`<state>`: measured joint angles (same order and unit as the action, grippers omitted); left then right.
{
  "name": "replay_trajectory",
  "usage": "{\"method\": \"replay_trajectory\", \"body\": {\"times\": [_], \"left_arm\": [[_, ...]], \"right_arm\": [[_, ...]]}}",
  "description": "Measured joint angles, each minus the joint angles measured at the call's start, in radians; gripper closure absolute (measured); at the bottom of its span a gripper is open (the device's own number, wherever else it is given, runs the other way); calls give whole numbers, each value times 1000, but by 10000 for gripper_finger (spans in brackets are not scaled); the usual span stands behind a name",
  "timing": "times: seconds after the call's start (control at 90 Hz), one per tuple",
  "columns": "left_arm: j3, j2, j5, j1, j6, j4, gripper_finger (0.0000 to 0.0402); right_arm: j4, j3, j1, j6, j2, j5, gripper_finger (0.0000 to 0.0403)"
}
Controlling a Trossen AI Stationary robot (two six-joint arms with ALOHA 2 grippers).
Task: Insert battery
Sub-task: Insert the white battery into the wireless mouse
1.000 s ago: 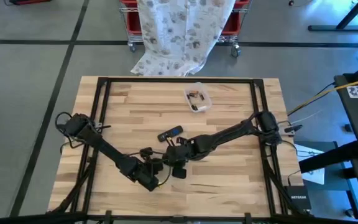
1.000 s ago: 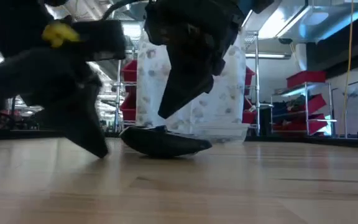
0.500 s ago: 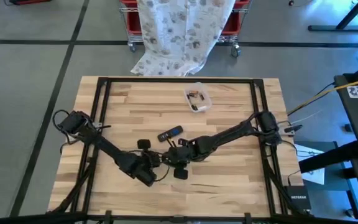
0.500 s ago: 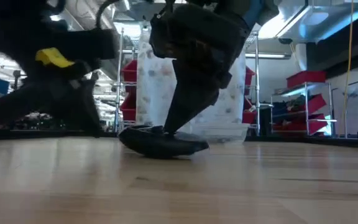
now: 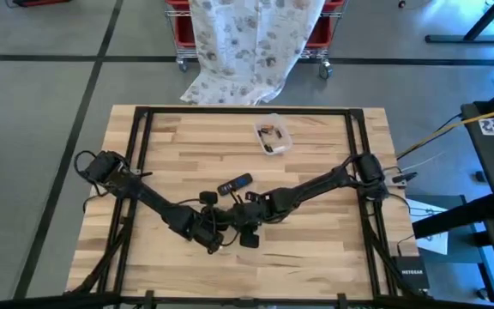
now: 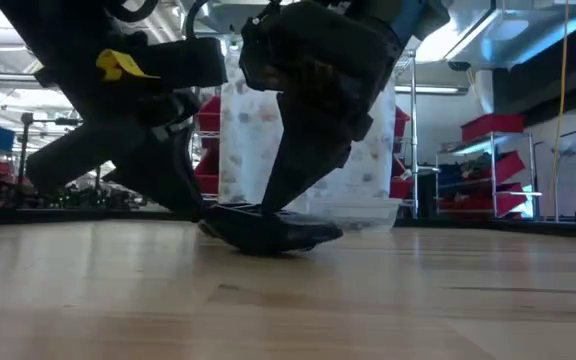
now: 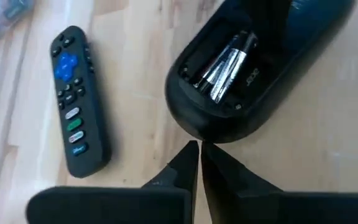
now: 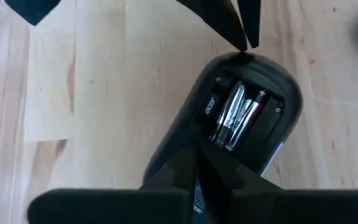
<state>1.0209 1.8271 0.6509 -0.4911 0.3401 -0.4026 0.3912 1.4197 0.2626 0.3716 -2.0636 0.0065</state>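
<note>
L gripper (image 7: 199, 148), tips pressed together, sits just at the mouse (image 7: 253, 68) rim; battery (image 7: 225, 68) lies crooked in bay ahead. R gripper (image 8: 199, 149), also closed, pins mouse. Nudge battery flat, gently.

— What lies just beside the left claw (image 7: 197, 148)?
— A slim black plastic remote control (image 7: 76, 102) (blue button near one end), flat on the pale wooden table (image 5: 187, 137).
— Anything farther off?
— A clear plastic tub (image 5: 274, 135), well apart from that claw.

Blk mouse (image 7: 247, 74), silver batteries (image 7: 225, 65), blk remote (image 7: 78, 102)
</note>
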Motion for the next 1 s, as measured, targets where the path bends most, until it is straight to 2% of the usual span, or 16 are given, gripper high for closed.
{"method": "replay_trajectory", "body": {"times": [0.156,0.444,0.556,0.644,1.0], "left_arm": [[0,0,-13,0,1,3,399],[0,0,-14,0,4,5,399],[0,0,-16,0,4,5,399],[0,1,-16,0,5,4,399],[0,1,-16,0,5,6,399]], "right_arm": [[-1,0,0,-5,0,-2,403],[2,23,0,-11,0,-71,403],[31,34,0,-11,0,-67,403],[59,40,0,-1,0,-23,403],[116,50,0,22,6,-7,403]]}}
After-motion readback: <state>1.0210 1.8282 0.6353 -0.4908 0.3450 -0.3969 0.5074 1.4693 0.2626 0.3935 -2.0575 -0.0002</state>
